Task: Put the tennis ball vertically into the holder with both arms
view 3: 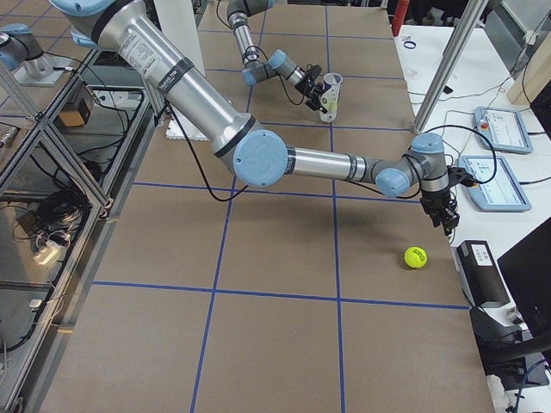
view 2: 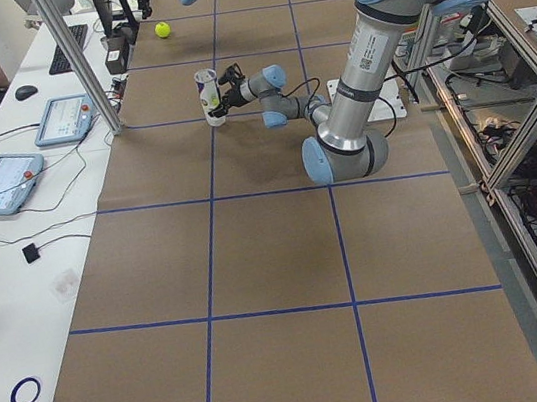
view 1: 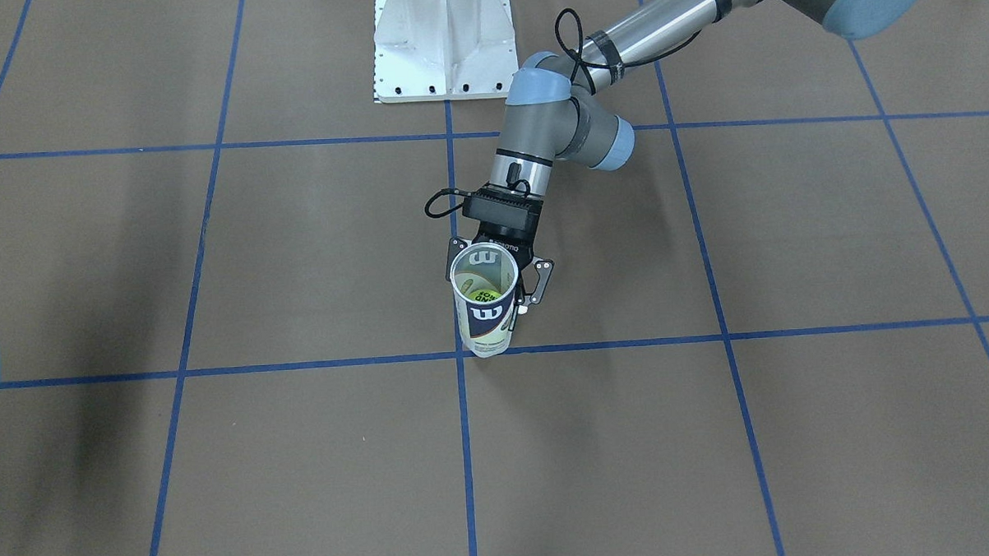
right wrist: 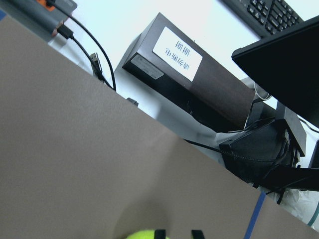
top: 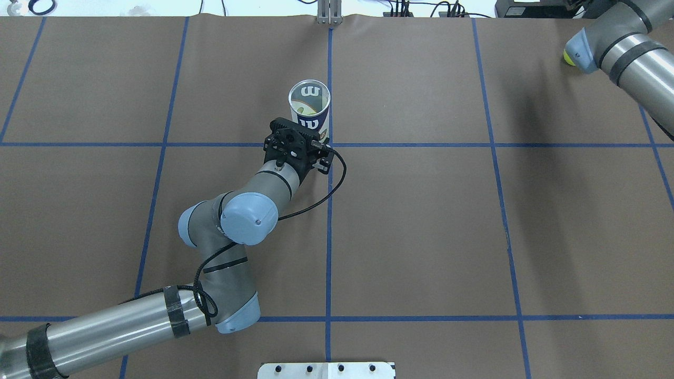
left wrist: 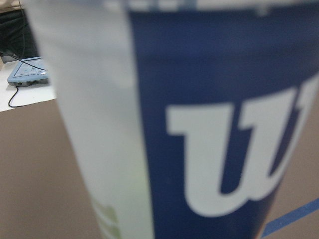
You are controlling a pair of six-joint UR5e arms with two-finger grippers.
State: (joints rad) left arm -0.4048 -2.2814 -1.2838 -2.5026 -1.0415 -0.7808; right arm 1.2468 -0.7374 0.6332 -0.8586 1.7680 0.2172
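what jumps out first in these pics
The upright Wilson can near the table's middle stands out first, gripped by the left tool, with a yellow-green ball showing inside it. Next comes a loose tennis ball lying on the brown table by its right end, close to the right tool but not held.

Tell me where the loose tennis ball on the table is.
Exterior right view: the tennis ball lies on the table near its operator-side edge, just apart from the right gripper, far from the holder.
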